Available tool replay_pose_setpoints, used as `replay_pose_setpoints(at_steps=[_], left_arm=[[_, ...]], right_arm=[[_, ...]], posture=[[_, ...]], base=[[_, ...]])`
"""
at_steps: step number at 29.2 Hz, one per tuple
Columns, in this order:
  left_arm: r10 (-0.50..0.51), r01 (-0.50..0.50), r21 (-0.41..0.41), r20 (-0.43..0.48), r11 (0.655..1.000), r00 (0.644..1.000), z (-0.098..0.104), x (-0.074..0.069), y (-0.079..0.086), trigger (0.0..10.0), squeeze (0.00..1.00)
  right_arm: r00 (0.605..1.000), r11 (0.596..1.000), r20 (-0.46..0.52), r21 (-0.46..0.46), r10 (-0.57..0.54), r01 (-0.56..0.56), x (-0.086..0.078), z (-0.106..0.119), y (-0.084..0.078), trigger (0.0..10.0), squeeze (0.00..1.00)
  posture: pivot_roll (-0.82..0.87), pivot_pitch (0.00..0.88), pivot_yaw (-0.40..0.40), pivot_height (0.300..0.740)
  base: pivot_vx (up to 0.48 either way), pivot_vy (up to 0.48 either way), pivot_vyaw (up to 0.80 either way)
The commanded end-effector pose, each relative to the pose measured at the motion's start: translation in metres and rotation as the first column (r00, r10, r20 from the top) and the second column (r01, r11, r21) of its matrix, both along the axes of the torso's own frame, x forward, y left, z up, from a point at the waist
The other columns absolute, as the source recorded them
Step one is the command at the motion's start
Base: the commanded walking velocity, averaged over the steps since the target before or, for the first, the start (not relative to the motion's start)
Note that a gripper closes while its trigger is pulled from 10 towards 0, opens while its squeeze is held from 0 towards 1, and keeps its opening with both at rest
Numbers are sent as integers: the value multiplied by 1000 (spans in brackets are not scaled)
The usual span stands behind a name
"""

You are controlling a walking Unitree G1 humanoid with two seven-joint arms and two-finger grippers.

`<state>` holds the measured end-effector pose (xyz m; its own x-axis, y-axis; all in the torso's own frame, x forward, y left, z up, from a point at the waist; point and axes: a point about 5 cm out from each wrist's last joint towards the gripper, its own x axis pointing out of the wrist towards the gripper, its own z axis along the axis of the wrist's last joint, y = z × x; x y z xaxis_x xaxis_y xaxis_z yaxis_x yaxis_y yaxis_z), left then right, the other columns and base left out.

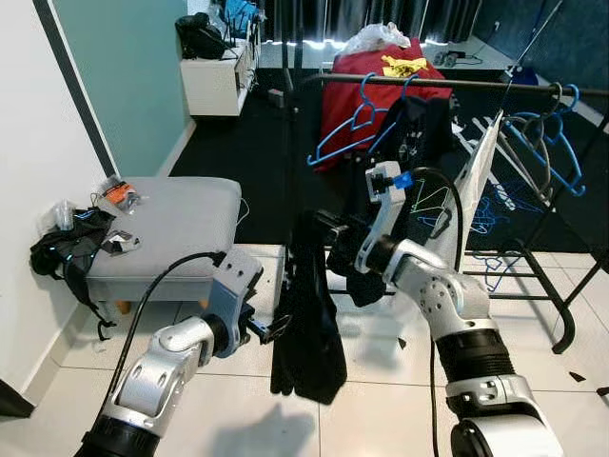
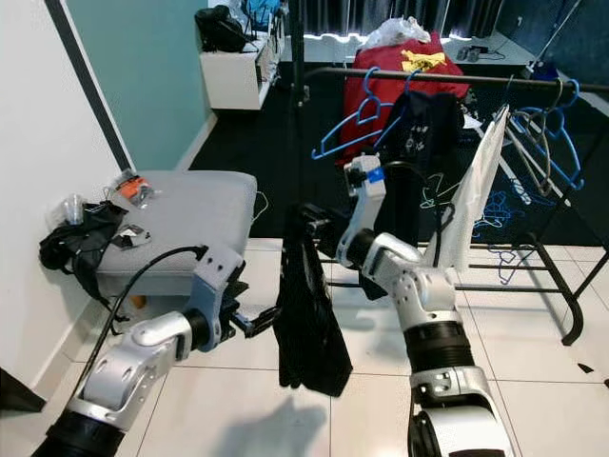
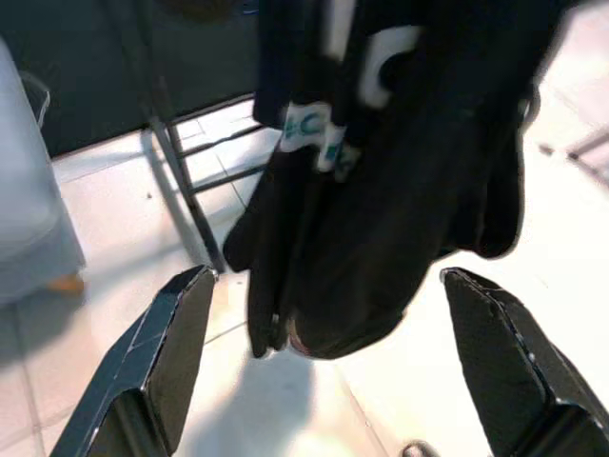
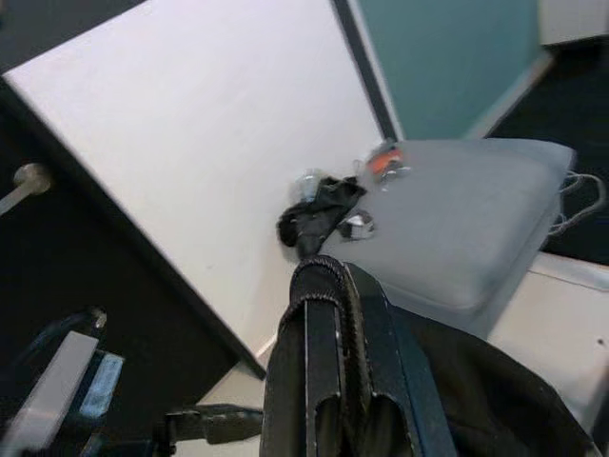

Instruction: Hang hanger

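Right gripper point(image 1: 322, 228) pinches the top of a black garment point(image 1: 306, 324), which hangs limp down to just above the white tile floor point(image 1: 381, 400), near side of the clothes rack point(image 1: 533, 88); no hanger visible inside it, cannot tell. Left gripper point(image 1: 271, 328) is spread wide, fingers point(image 3: 157, 352) either side of the garment's lower part without touching. Blue hangers point(image 1: 347, 129) hang on the rack's rail at far centre and far right beside a dark shirt point(image 1: 423, 129); grey ottoman point(image 1: 166, 224) with clutter sits left by the wall.
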<state>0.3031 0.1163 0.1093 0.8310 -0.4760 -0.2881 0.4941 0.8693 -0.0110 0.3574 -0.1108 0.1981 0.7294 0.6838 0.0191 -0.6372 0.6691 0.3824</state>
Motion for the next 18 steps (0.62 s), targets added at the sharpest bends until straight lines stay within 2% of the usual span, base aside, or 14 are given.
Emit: replay_pose_setpoints(at_steps=[1,3,7,8,10,11,15,16,18], left_arm=[[31,-31,-19,-20,999,999,-5,1,-3,10000,1000],[45,-47,-66,-27,997,999,-6,3,-11,10000,1000],[61,-62,-32,-40,998,997,-12,6,-17,10000,1000],[84,-84,-9,-44,996,996,-16,7,-18,10000,549],[100,-100,8,-45,995,994,-19,9,-19,10000,549],[136,-135,35,-40,990,990,-24,11,-18,10000,0],[188,-186,53,-30,981,982,-30,14,-16,10000,0],[229,-228,24,-45,973,972,-34,16,-15,10000,0],[223,-223,12,-50,975,974,-35,15,-17,10000,0]], right_arm=[[1000,1000,8,5,-20,20,4,9,2,0,0],[998,998,1,16,-63,63,7,15,2,0,0],[995,995,-10,23,-100,100,12,21,3,0,0],[994,993,-16,34,-110,111,14,25,5,0,0],[993,992,-20,42,-116,117,15,27,6,0,0],[994,992,-22,53,-111,112,15,30,9,0,0],[995,993,-24,70,-95,97,14,35,15,0,0],[997,994,-24,80,-79,81,13,39,20,0,0],[997,994,-23,82,-75,76,12,41,21,0,0]], posture=[[-21,53,-24,740],[-25,59,-28,740],[-28,70,-35,740],[-28,75,-40,740],[-28,75,-40,740],[-30,79,-37,740],[-32,78,-35,740],[-34,77,-34,740],[-34,77,-33,740]], base=[[0,0,0],[0,0,0],[0,0,0],[0,0,0],[0,0,0],[0,0,0],[0,0,0],[0,0,0],[0,0,0]])
